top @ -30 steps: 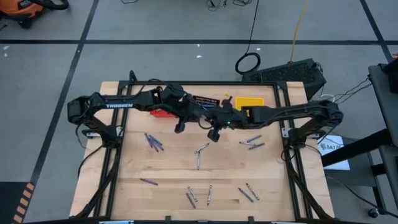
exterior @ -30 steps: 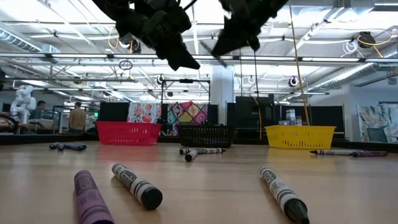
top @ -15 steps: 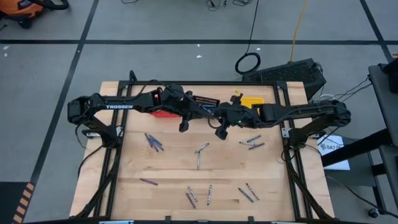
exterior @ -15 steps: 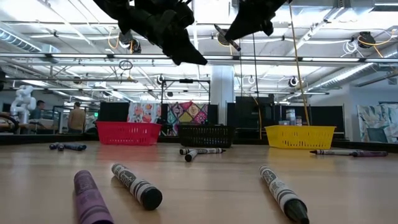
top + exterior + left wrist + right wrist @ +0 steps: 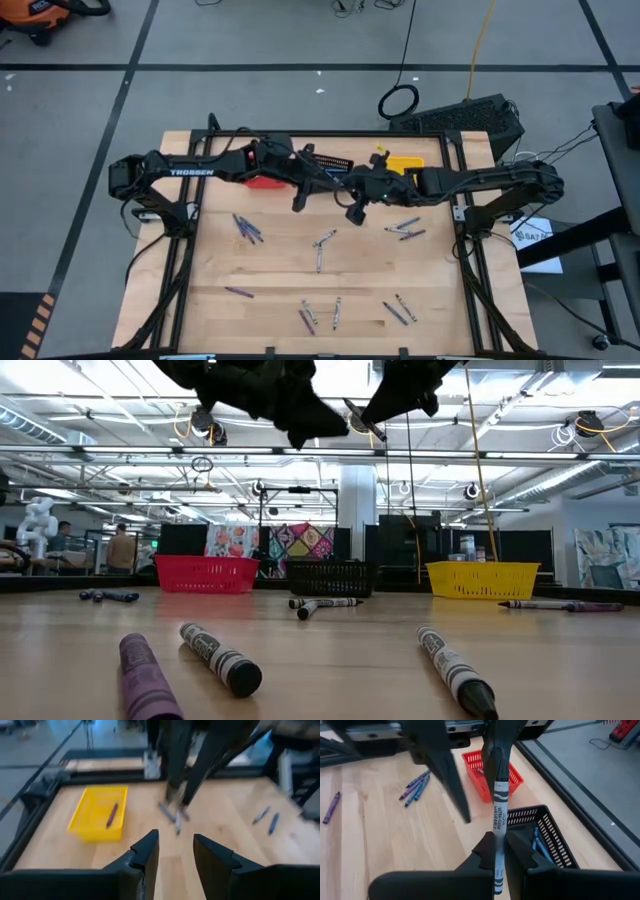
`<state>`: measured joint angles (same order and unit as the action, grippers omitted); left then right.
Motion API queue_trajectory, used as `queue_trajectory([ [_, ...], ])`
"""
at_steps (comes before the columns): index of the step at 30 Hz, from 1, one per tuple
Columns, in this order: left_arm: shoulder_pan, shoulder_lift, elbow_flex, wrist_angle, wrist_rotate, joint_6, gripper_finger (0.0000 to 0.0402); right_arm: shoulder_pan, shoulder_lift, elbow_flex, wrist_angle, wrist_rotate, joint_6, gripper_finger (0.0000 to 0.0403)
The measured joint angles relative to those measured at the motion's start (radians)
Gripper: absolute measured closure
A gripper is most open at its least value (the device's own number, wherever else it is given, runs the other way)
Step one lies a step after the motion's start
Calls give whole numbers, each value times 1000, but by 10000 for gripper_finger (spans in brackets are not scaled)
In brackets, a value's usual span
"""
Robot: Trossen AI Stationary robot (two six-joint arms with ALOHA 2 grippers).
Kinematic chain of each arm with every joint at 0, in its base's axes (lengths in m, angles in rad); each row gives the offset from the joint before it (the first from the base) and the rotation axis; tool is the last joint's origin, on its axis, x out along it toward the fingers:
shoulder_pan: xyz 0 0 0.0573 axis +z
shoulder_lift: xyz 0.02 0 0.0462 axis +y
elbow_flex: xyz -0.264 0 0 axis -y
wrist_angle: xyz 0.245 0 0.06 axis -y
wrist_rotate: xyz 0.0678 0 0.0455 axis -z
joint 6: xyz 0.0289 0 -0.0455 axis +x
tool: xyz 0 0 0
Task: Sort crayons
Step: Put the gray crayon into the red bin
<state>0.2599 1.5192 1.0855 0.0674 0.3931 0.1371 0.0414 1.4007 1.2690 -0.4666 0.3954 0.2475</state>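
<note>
Both arms hang above the surface (image 5: 250, 270) near the black basket (image 5: 535, 832). The right hand (image 5: 499, 851) is clamped on a grey crayon (image 5: 498, 815), held over that basket's edge. The left hand (image 5: 174, 851), just beside it, has its fingers spread and empty. Loose crayons (image 5: 322, 246) lie scattered nearer the front.

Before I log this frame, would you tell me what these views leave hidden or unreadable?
- Black basket, high view: both arms cross over it, hiding most of its contents.
- Red basket, high view: the left arm covers most of it.
- Loose crayons, left wrist view: blurred, colours unclear.
- Left gripper, low view: its arm is cut by the top edge.
</note>
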Motion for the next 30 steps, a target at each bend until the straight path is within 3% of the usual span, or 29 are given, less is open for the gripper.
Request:
queue_trajectory([
  [6, -22, 0, 0, 101, 29, -54, 274, 0, -2, 0, 37, -2, -26, 403],
  [23, -27, 0, 0, 164, -9, -80, 275, 0, 1, 0, 40, -7, -28, 403],
  [30, -26, 0, 0, 158, -15, -79, 322, 0, 1, 0, 44, -7, -28, 403],
])
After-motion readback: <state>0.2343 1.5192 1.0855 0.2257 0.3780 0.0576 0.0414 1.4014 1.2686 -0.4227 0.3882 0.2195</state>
